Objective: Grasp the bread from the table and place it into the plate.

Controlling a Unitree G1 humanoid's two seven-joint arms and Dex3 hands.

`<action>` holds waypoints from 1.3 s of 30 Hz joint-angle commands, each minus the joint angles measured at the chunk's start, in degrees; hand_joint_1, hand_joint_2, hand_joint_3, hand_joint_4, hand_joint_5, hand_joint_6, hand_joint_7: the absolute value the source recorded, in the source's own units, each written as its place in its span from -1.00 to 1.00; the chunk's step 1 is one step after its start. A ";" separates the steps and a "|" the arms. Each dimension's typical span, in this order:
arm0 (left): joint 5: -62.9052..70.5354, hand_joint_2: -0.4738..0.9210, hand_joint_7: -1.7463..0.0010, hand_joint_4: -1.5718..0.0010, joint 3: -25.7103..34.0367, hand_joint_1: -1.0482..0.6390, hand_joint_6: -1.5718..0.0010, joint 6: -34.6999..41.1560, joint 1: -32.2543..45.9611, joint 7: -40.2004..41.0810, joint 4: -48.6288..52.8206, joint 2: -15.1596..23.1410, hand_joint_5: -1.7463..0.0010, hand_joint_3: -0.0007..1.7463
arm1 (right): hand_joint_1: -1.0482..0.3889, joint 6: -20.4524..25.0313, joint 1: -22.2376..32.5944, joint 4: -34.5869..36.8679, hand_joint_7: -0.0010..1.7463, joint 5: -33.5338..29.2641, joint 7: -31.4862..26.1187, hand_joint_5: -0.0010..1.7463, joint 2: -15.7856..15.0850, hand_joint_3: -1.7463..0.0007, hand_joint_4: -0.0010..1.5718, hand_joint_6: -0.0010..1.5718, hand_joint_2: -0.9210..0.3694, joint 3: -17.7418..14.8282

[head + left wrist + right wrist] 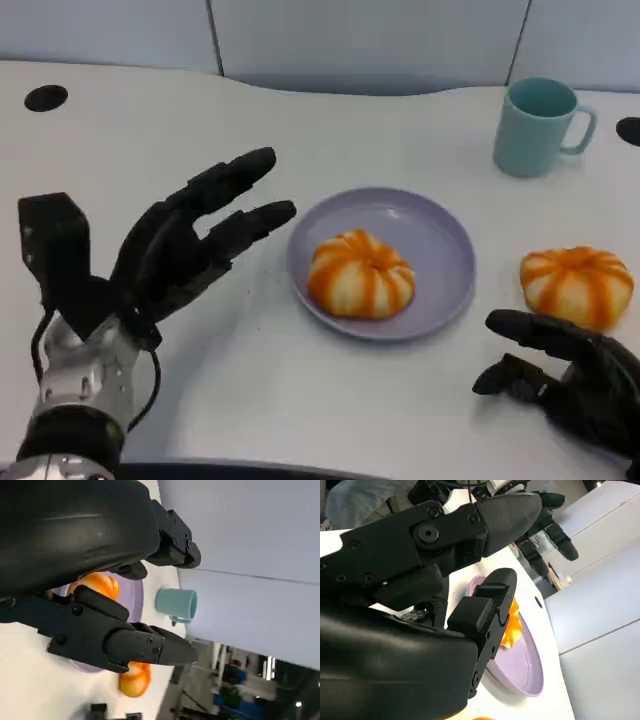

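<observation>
Hovering over the white desk (300,400), the robot's left hand (185,245) is raised with its fingers (240,170) spread wide and stretched toward a lavender plate (440,250), holding nothing and touching nothing. One orange-and-white striped bread (360,275) sits inside the plate, toward its near left side. A second striped bread (577,283) lies on the bare desk just to the right of the plate, clear of its rim. The right hand (565,375) is low at the near right edge of the desk, directly in front of that second bread (close to it, with a finger overlapping its near edge in view), its fingers partly curled yet apart and closed on nothing. A pale teal mug (538,125) stands upright at the far right, handle turned to the right, well apart from both breads. Seen from the left wrist, the plate (131,591), the mug (176,603) and the loose bread (134,679) line up beyond the black fingers (150,647).
</observation>
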 commanded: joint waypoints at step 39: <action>-2.25 1.00 0.94 0.57 1.84 -0.28 0.03 10.75 24.42 9.26 -23.32 -1.17 -0.50 -0.72 | -0.11 0.98 1.55 -0.72 -0.98 -0.60 -0.89 0.30 -1.00 0.84 -0.32 0.19 -1.00 0.03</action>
